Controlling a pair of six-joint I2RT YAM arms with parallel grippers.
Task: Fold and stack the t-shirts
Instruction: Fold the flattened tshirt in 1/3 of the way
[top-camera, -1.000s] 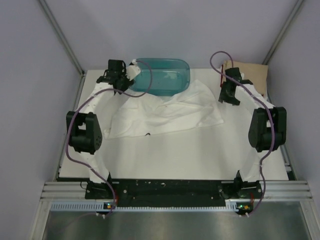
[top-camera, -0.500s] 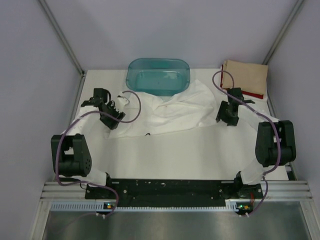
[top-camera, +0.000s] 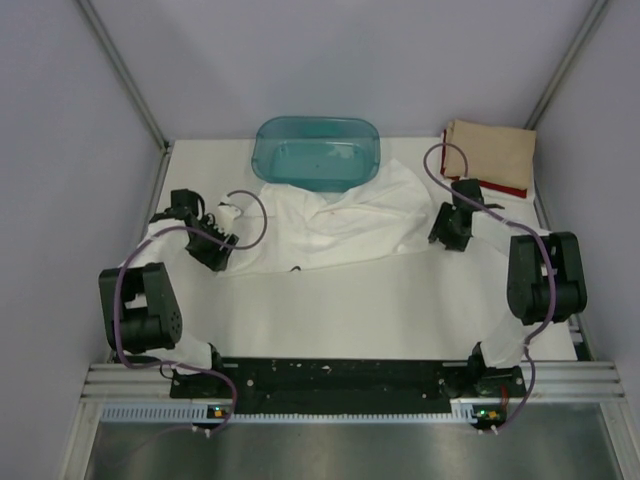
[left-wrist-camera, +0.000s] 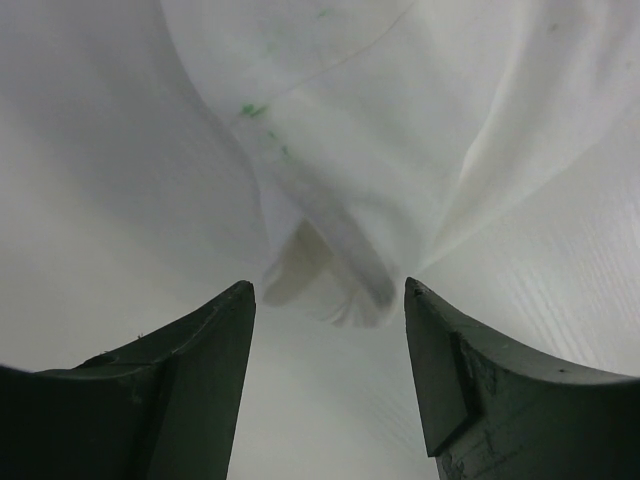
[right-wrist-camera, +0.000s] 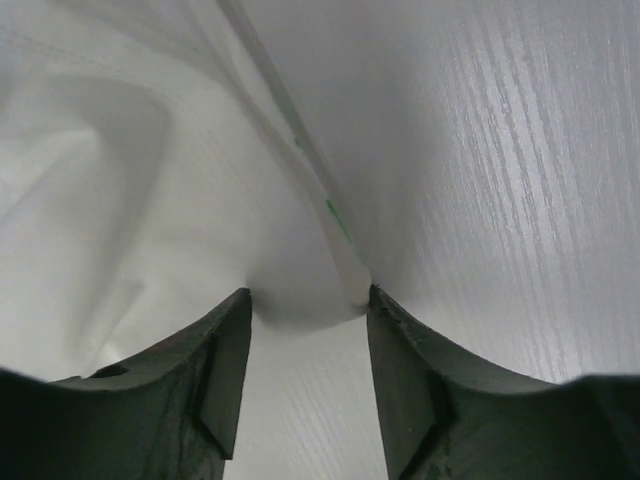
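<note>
**Top external.** The white t-shirt (top-camera: 340, 225) lies crumpled across the upper middle of the table (top-camera: 350, 310). Its far edge is just beside the teal tub (top-camera: 318, 152), and its near edge runs ragged from left to right. Below that edge the table is bare down to the arm bases. The tan t-shirt (top-camera: 490, 148) sits folded at the upper right corner, and the red t-shirt (top-camera: 508, 188) peeks out under its near side. The left gripper (top-camera: 216, 250) is at the white shirt's left end, and the right gripper (top-camera: 450, 235) is at its right corner.

**Left wrist.** The left gripper (left-wrist-camera: 328, 290) is released, with its fingers (left-wrist-camera: 190, 380) standing well apart. A rolled fold of the white t-shirt (left-wrist-camera: 400, 120) ends between the tips and is narrower than the gap. The bare table (left-wrist-camera: 570, 290) shows at lower right.

**Right wrist.** The right gripper (right-wrist-camera: 310, 295) is closing, with its fingers (right-wrist-camera: 410, 400) still apart. The white t-shirt (right-wrist-camera: 120, 150) fills the left of the frame. Its hem runs down to the line of the tips, and table shows between the fingers. To the right of the hem the table (right-wrist-camera: 520, 150) is bare.
</note>
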